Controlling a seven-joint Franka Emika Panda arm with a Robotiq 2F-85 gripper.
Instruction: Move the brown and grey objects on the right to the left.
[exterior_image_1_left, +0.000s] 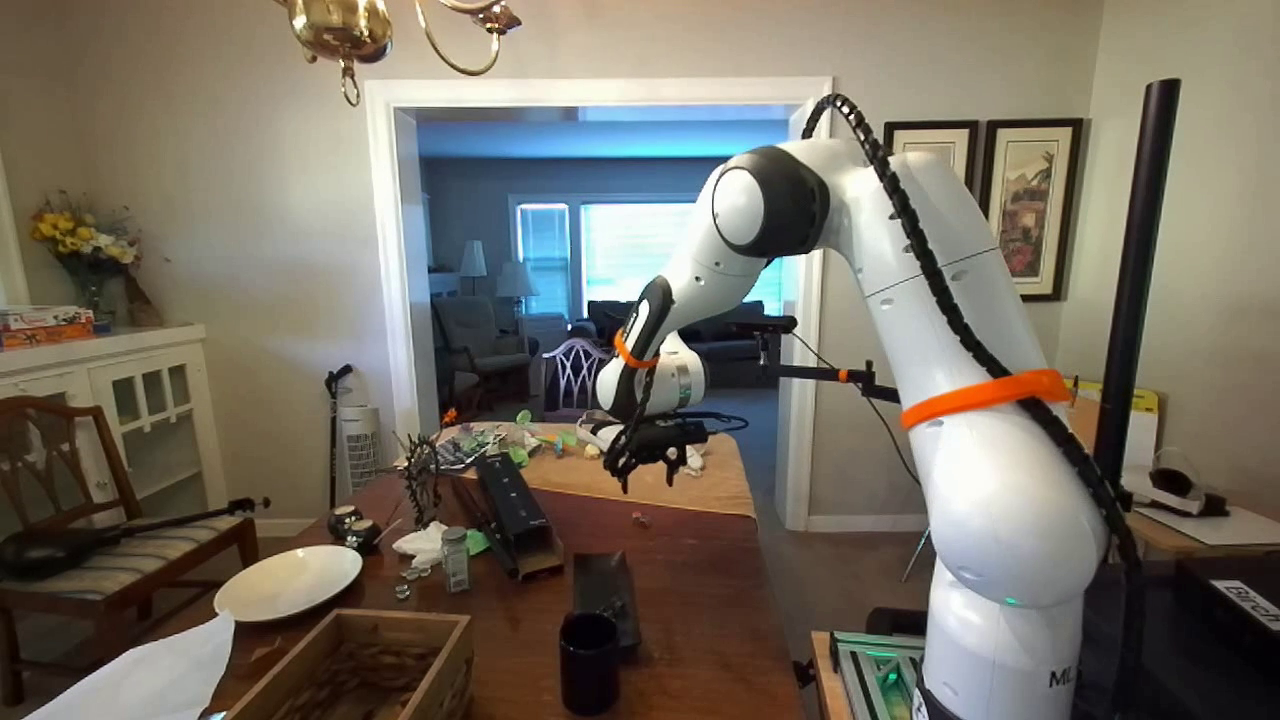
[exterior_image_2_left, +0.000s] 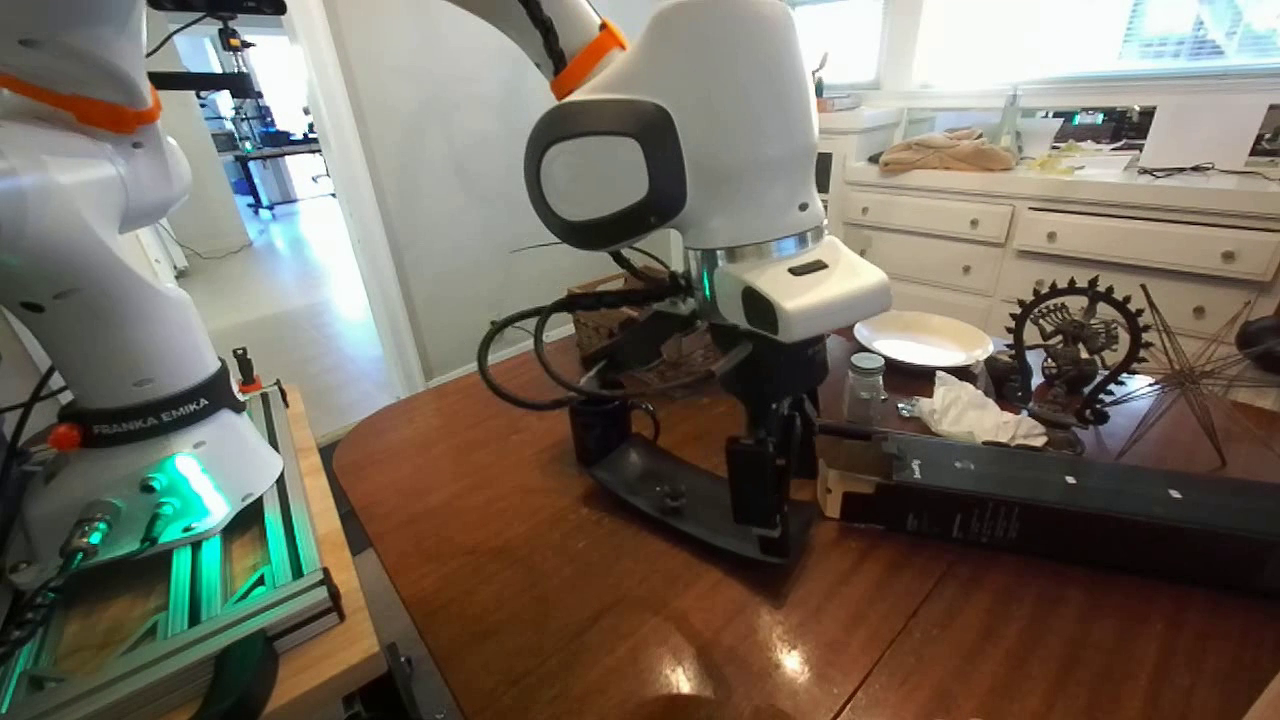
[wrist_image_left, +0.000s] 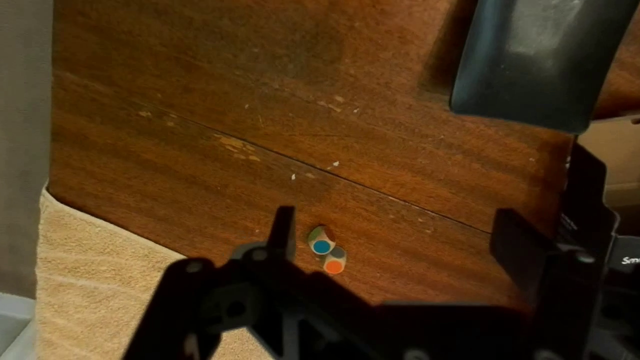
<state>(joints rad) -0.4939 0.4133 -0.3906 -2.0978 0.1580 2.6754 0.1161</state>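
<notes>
Two small pale wooden cubes with coloured dots sit touching on the brown table in the wrist view. One cube (wrist_image_left: 321, 242) shows blue, green and brown faces. The other cube (wrist_image_left: 335, 261) shows grey and orange faces. The pair also shows as a small spot (exterior_image_1_left: 640, 519) in an exterior view. My gripper (wrist_image_left: 392, 222) is wide open and empty above the table, pointing down. In the wrist view the cubes lie between its fingers, close to the left finger. The gripper also shows in both exterior views (exterior_image_1_left: 648, 482) (exterior_image_2_left: 780, 510). I cannot make out the cubes in an exterior view where the gripper stands in front.
A dark curved tray (wrist_image_left: 530, 70) lies near a black mug (exterior_image_1_left: 590, 665). A long open black box (exterior_image_1_left: 515, 515) lies beside the gripper. A beige towel (wrist_image_left: 90, 260) covers the table's far end. A glass jar (exterior_image_1_left: 455, 560), white plate (exterior_image_1_left: 290, 583) and wooden crate (exterior_image_1_left: 455, 655) stand around.
</notes>
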